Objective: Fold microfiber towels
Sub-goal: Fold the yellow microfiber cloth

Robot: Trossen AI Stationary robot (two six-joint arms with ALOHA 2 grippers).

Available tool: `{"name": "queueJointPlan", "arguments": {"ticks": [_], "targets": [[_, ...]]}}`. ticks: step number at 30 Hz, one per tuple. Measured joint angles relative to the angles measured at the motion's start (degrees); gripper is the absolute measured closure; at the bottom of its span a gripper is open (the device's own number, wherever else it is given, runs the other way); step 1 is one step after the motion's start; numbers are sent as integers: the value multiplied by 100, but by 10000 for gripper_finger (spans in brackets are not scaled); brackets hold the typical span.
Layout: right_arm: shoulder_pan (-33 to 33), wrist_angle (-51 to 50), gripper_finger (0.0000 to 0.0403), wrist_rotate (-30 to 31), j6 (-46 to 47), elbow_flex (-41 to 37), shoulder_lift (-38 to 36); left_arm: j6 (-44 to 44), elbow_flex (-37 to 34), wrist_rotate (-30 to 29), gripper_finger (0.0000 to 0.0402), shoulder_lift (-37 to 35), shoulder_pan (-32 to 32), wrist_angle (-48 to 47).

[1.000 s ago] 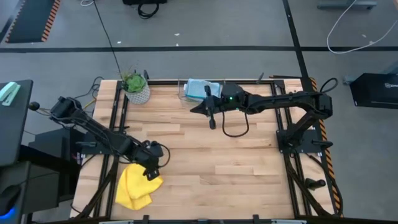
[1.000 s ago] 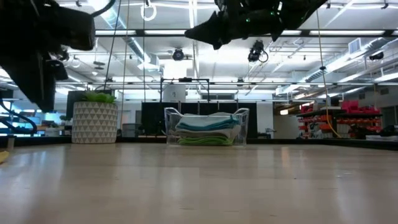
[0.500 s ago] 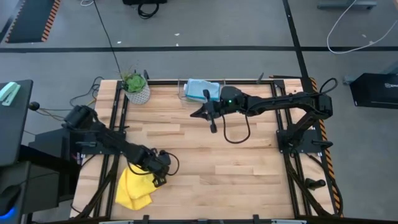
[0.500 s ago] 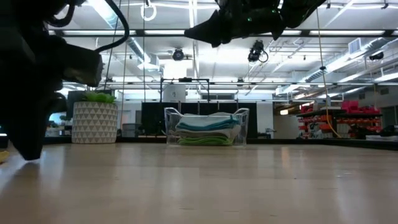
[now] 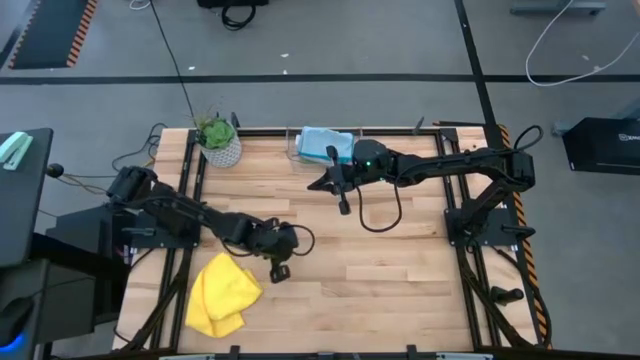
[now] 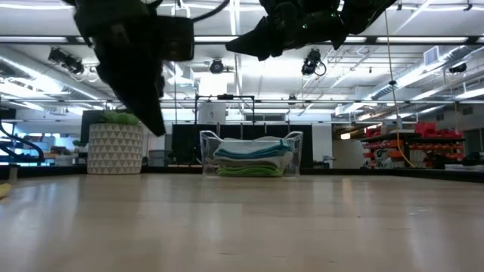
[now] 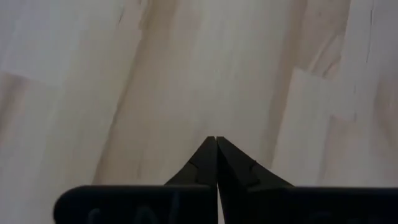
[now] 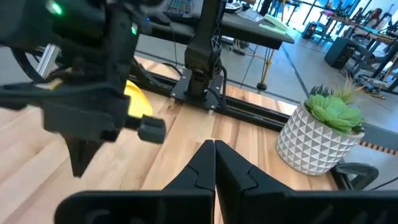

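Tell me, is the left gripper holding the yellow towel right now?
No, the left gripper is shut on nothing over bare wood, apart from the yellow towel.

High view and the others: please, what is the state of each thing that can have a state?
Left tool: shut, empty, above bare table beside the towel.
Right tool: shut, empty, raised near the bin.
Yellow towel: crumpled, not folded flat.
Clear bin: open top, holds folded towels.
Folded towels: stacked in the bin.
Plant pot: upright.

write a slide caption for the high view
Left end effector shut and empty over bare wood beside the crumpled yellow towel; right end effector shut, raised near the clear bin.
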Motion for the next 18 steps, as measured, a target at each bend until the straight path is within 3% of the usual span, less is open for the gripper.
{"name": "queueJointPlan", "arguments": {"ticks": [4, 9, 13, 18], "targets": [[0, -158, 397, 0, 84, 2, 0, 413, 648, 52, 395, -2, -109, -1348], [35, -481, 395, 2, 153, 2, 0, 167, 1313, 40, 368, -6, -128, -2758], [172, -702, 397, 2, 151, 2, 0, -446, 1342, 611, 307, -13, -152, -3384], [399, -783, 396, 2, 75, -88, 0, -631, 785, 1479, 206, -18, -214, -3567]]}}
